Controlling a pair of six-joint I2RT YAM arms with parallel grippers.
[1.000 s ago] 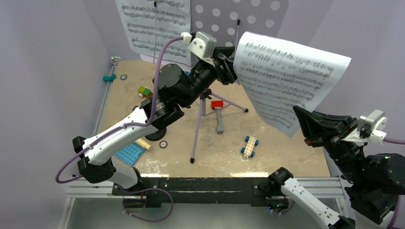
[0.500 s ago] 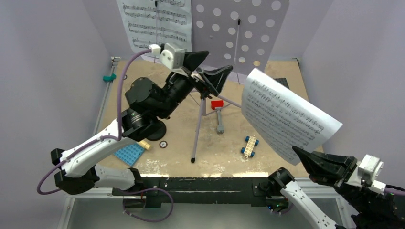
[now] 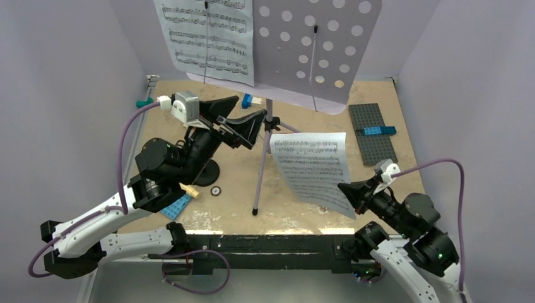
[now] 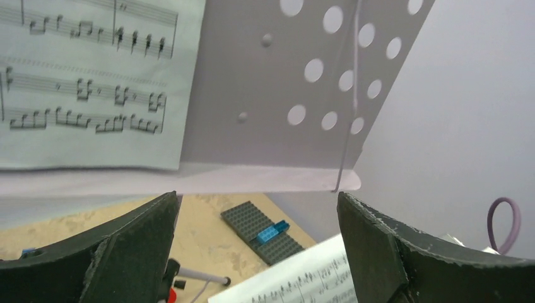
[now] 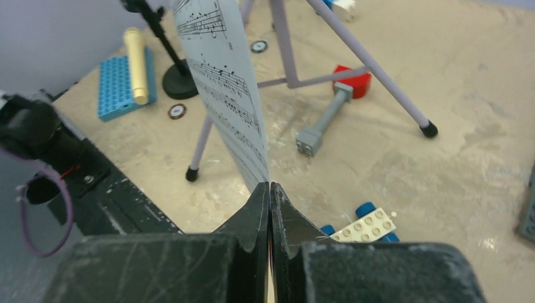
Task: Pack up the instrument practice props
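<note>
Left side: left jaws wide apart, empty, raised before the lilac music stand (image 3: 315,44), one sheet-music page (image 3: 208,38) on its desk's left half; cream-yellow microphone (image 5: 135,63) lying on a blue studded plate (image 5: 113,82) beside the black round-base mic stand (image 5: 180,82). Right side: right jaws pinched shut on the right edge of a second page (image 3: 312,170), held upright over the worktop (image 3: 284,211) by the tripod legs.

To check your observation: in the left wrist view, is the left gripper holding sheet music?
No, the left gripper stands open with nothing between its jaws.
</note>
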